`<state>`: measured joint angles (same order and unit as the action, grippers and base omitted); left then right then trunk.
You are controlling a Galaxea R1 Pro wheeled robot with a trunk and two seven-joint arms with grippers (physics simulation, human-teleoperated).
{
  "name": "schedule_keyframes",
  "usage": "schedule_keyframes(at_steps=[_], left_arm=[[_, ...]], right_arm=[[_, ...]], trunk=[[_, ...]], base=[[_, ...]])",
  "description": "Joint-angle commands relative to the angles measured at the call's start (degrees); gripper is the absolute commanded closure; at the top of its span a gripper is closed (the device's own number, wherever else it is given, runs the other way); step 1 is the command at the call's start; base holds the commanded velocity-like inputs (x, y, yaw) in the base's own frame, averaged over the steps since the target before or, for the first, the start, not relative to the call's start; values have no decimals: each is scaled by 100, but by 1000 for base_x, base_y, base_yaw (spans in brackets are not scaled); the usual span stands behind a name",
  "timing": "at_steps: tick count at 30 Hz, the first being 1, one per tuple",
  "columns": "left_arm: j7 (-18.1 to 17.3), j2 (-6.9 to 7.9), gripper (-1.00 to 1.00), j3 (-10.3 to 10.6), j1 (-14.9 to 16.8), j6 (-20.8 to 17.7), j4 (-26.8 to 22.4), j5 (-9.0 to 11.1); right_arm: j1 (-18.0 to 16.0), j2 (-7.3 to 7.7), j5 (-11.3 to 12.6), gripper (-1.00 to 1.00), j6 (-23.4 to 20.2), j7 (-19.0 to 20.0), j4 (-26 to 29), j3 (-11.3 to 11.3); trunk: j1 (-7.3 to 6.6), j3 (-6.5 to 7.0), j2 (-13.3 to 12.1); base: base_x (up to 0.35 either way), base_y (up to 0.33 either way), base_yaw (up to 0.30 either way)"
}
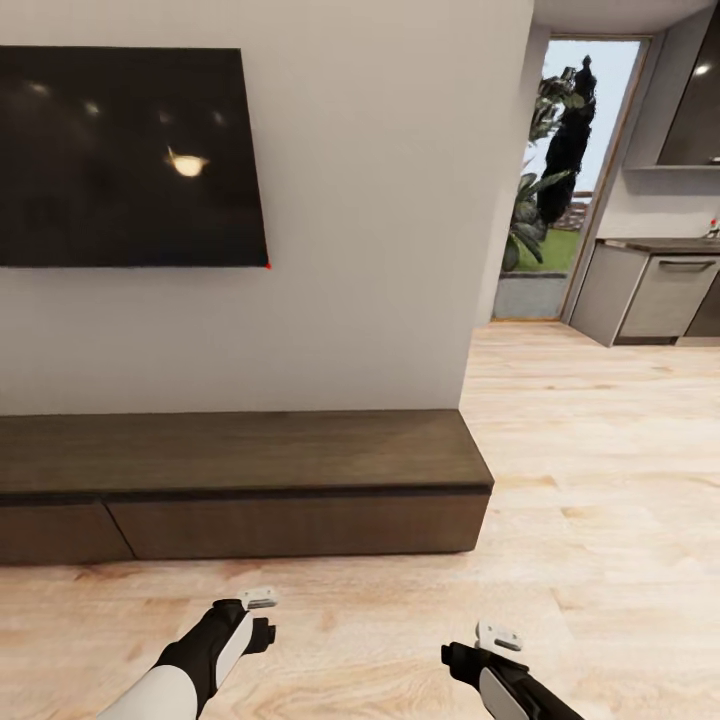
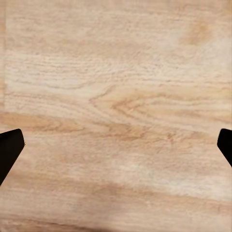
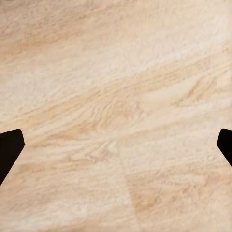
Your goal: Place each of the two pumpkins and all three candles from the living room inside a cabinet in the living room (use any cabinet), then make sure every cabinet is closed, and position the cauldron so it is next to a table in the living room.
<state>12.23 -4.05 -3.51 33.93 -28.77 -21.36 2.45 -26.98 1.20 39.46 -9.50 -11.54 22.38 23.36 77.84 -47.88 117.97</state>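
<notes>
nearest the head camera, the left hand (image 1: 262, 618) and the right hand (image 1: 478, 643) are held low over the pale wood floor (image 1: 600, 480), both empty. in each wrist view the dark fingertips (image 2: 9, 150) (image 3: 9, 150) are seen at opposite edges of the picture with bare planks between them, so both hands are judged to be spread wide, pinching nothing.

just beyond the hands, the cabinet (image 1: 240, 480) is set along the white wall (image 1: 380, 250), under a dark wall-mounted screen (image 1: 125, 155). it is long, low and dark brown, with a matt wood-grain top and flat drawer fronts (image 1: 300, 525) that carry no handles; a vertical seam is seen near its left end. every front in view looks shut. its right end stops near the wall's corner, beyond which grey kitchen units (image 1: 655, 295) and a glazed door with plants (image 1: 555, 180) are seen.

the drawer fronts are judged stiff and smooth, with little to grip; hold would probably have to be taken at a front's top edge, under the overhanging top, and a slip is likely there.
</notes>
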Motion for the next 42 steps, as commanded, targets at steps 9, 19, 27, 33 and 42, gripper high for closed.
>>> schedule_keyframes(at_steps=[9,19,27,33,42], left_arm=[[0,-6,-100,0,0,3,0,1],[1,-6,-100,0,0,11,0,1],[3,1,-100,0,0,19,0,1],[4,-3,-100,0,0,20,0,1],[4,13,-100,4,0,25,0,1]], right_arm=[[0,18,-9,-100,-8,20,-4,2],[1,20,6,-100,-8,20,-6,-1],[0,19,9,-100,-8,14,-6,1],[0,23,9,-100,0,16,-6,1],[0,26,6,-100,1,18,-6,0]], trunk=[[-198,162,-362],[-418,342,-764],[-594,485,-1084],[-725,593,-1325],[-923,754,-1686]], base=[[0,0,0],[0,0,0],[0,0,0],[0,0,0],[0,0,0]])
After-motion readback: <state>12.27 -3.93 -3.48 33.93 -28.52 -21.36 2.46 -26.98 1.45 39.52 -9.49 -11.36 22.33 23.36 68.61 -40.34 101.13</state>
